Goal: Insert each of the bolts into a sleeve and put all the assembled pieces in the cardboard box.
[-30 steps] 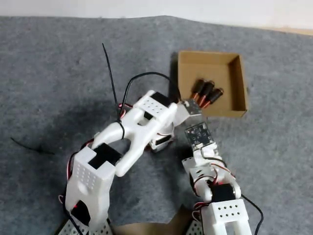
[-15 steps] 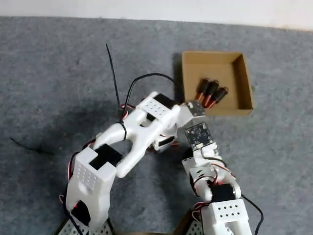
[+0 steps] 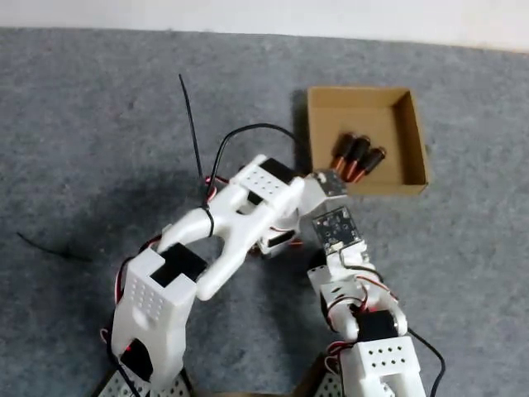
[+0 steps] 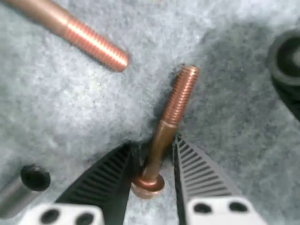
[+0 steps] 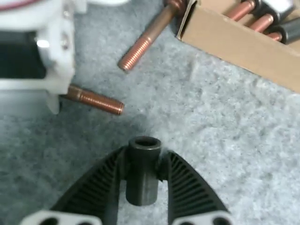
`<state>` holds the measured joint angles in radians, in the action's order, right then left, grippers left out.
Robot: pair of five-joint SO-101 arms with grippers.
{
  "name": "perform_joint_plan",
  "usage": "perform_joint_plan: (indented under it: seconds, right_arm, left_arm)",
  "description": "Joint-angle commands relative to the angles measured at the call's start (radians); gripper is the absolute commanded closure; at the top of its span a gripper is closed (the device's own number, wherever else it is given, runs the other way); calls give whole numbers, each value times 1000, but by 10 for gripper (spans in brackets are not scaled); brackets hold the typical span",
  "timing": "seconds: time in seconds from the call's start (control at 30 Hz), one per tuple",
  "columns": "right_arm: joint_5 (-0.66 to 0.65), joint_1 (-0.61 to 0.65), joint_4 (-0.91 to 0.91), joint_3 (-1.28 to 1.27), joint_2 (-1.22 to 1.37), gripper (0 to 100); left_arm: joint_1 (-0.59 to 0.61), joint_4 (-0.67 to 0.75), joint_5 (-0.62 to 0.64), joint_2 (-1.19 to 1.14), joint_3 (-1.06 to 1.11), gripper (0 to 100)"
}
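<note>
My left gripper [image 4: 154, 143] is part open around the shank of a copper bolt [image 4: 171, 117] just above its head, and the threaded end points away over the grey mat. My right gripper [image 5: 143, 154] is shut on a black sleeve [image 5: 142, 166] with the bore facing outward. The bolt at my left gripper lies a short way in front of that sleeve, not touching it. A second loose bolt [image 5: 147, 40] rests on the mat against the cardboard box [image 3: 322, 103]. Three assembled pieces [image 3: 355, 157] lie inside the box. Both arms meet just below the box's near-left corner.
Another sleeve [image 4: 26, 183] lies on the mat beside my left gripper. The loose bolt [image 4: 79, 33] lies beyond the one at my left gripper. A black cable [image 3: 192, 124] and a stray wire [image 3: 50, 246] lie on the mat to the left. Open mat surrounds the box.
The box and the left arm's wrist sit slightly farther right than a second ago. Nothing has visibly moved in the last half second.
</note>
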<state>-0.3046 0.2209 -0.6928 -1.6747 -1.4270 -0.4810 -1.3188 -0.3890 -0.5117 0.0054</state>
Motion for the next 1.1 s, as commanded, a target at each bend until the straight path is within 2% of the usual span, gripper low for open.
perform_joint_plan:
  seconds: [0.0, 0.23, 0.5, 0.67, 0.93, 1.07]
  right_arm:
    - [-12, -10, -2, -160, -16, 992]
    - [-12, -10, -2, -160, -16, 992]
    - [-12, -8, -2, -160, -16, 992]
    - [-9, -5, -2, -160, -19, 992]
    - [-11, -5, -2, -160, -18, 992]
    - [-11, -5, -2, -160, -18, 992]
  left_arm:
    - [18, 21, 6, -12, -19, 884]
    - [64, 17, 9, -5, -12, 885]
    - [58, 12, -15, 8, -73, 880]
    - [50, -164, -83, 61, -174, 810]
    - [71, -399, -118, 136, -421, 816]
    - [79, -428, -115, 153, -433, 818]
